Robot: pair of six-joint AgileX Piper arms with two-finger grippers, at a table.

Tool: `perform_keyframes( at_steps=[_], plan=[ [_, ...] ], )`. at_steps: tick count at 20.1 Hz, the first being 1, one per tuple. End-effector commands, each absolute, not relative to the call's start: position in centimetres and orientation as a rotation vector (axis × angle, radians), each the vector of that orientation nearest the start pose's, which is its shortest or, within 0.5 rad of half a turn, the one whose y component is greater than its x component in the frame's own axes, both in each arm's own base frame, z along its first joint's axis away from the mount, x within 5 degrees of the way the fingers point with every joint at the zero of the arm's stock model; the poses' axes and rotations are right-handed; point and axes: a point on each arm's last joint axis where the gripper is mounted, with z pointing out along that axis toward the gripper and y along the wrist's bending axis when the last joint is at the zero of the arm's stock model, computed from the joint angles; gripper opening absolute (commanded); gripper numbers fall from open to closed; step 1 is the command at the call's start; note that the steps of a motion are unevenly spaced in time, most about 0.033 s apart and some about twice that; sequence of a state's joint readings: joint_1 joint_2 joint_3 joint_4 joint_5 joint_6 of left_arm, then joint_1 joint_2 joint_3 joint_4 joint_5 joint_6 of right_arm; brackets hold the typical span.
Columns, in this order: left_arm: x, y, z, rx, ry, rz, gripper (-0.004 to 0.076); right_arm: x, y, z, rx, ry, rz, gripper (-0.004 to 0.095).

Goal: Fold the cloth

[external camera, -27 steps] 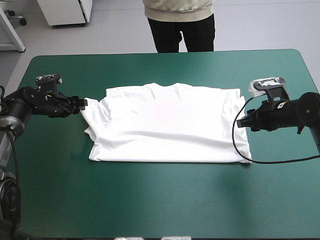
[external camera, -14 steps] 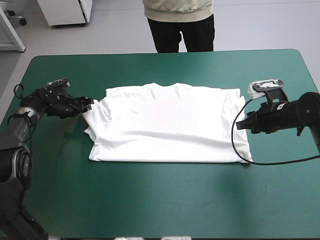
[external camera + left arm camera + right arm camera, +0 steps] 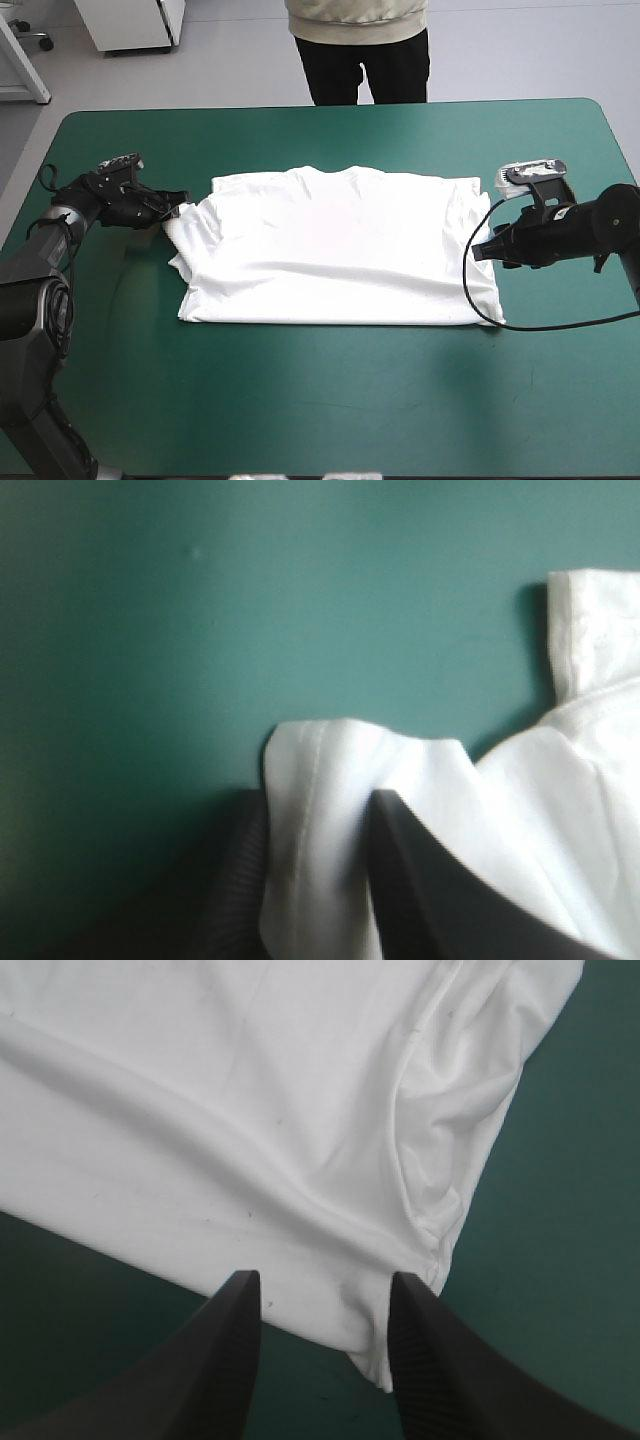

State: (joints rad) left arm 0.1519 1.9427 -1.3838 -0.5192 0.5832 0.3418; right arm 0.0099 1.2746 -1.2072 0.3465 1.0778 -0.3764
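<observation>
The white short-sleeved T-shirt [image 3: 330, 250] lies flat at the middle of the teal-green tabletop [image 3: 320, 410], its long axis running across from one arm to the other, so each end faces a set of jaws. The left jaws stand a little apart astride the sleeve [image 3: 320, 780] that pokes from the shirt's left end, cloth filling the gap between them; I judge them not yet clamped. The right jaws are spread at the shirt's right edge, a corner of the cloth [image 3: 385, 1355] lying well below their black tips. The left jaws are nearer the cloth than the right. Against the earlier frames, the left jaws have crept in from just short of the sleeve to around it — the right arm and the shirt have not moved.
</observation>
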Motion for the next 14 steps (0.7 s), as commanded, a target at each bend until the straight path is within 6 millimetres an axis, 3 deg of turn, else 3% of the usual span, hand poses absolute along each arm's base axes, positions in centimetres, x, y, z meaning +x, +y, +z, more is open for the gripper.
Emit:
perform_keyframes(
  at_steps=[1, 3, 8, 11, 14],
  plan=[
    [41.9, 3.7, 22.5, -0.206, 2.482, -0.357, 0.0097, 24.5, 2.9, 37.5, -0.372, 2.445, 0.318, 0.0391],
    [41.8, 3.6, 23.3, -0.152, 2.472, -0.358, -0.0006, 24.5, 2.9, 37.5, -0.372, 2.445, 0.318, 0.0391],
    [40.9, 2.8, 28.6, -0.033, 2.382, -0.341, -0.0009, 24.5, 2.9, 37.5, -0.372, 2.445, 0.319, 0.0391],
    [40.2, -0.7, 31.3, 0.196, 2.445, -0.4, -0.0009, 24.6, 2.9, 37.5, -0.377, 2.442, 0.317, 0.0391],
    [39.8, -3.8, 32.1, 0.342, 2.459, -0.413, -0.0009, 24.6, 2.9, 37.5, -0.377, 2.442, 0.317, 0.0391]
  ],
)
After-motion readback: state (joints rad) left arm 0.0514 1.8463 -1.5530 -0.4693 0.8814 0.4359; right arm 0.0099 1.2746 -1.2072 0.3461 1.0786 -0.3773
